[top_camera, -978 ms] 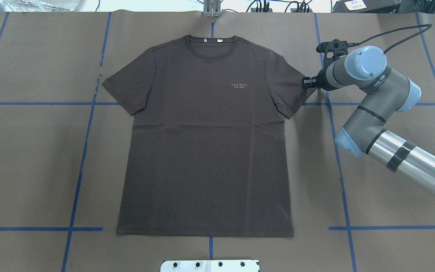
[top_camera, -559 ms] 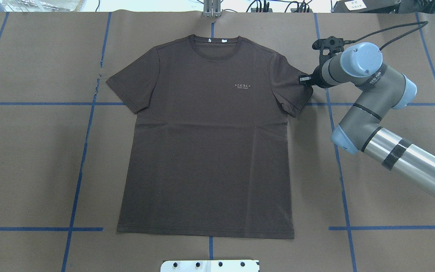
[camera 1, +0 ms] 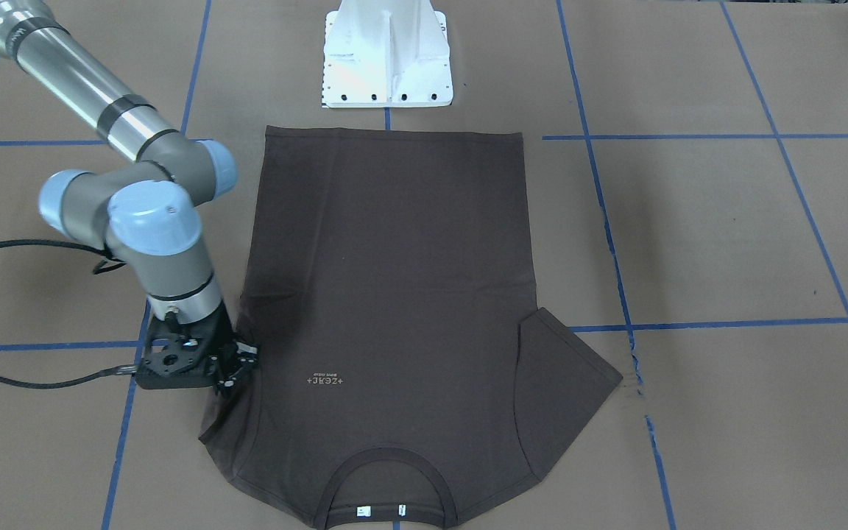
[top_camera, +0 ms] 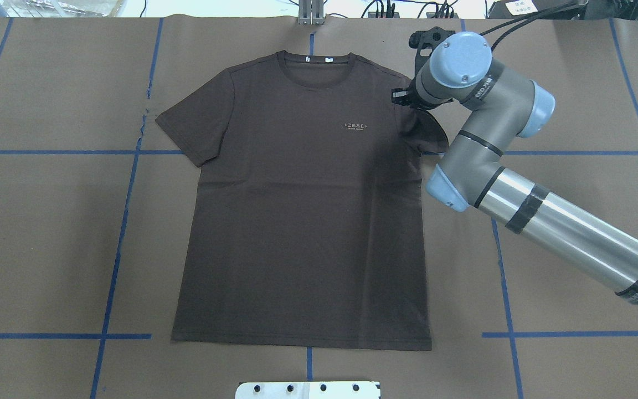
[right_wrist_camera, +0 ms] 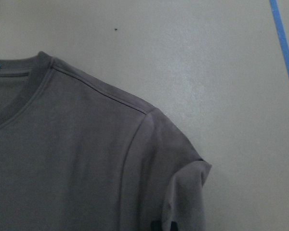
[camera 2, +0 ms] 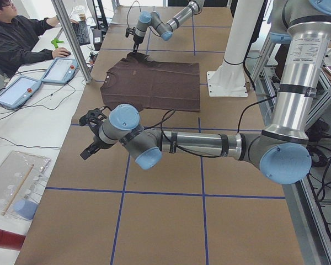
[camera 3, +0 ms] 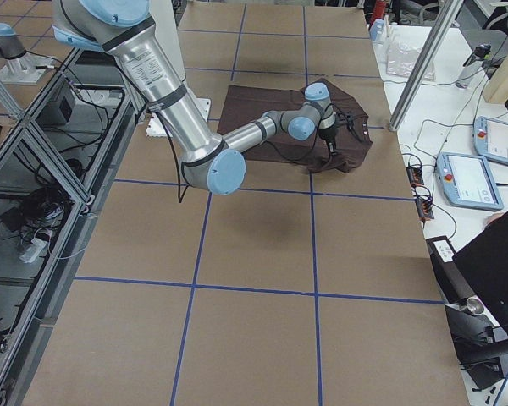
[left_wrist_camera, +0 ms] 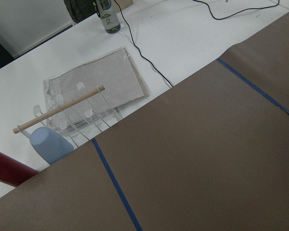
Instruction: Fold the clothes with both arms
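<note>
The dark brown T-shirt (top_camera: 302,221) lies face up on the brown paper, collar at the far edge from the robot. My right gripper (top_camera: 402,97) is shut on the hem of its right sleeve (top_camera: 428,130), which is lifted and bunched inward by the shoulder. From across the table that gripper (camera 1: 236,366) sits low at the shirt's (camera 1: 387,258) edge. The right wrist view shows the raised sleeve (right_wrist_camera: 183,183) above dark fingertips (right_wrist_camera: 159,225). The other sleeve (top_camera: 194,127) lies flat. My left gripper (camera 2: 91,135) hovers over bare paper away from the shirt; I cannot tell its state.
The white base plate (camera 1: 387,66) stands just behind the shirt's hem. Blue tape lines (top_camera: 114,260) cross the paper. At the table's left end, beyond the paper's edge, are a clear rack with a wooden dowel (left_wrist_camera: 62,108), a pale blue cup (left_wrist_camera: 50,144), and a seated person (camera 2: 22,38) with tablets (camera 2: 60,70).
My right gripper has moved left and toward the collar, pulling the right sleeve up and inward. The shirt slid slightly to the right early on.
</note>
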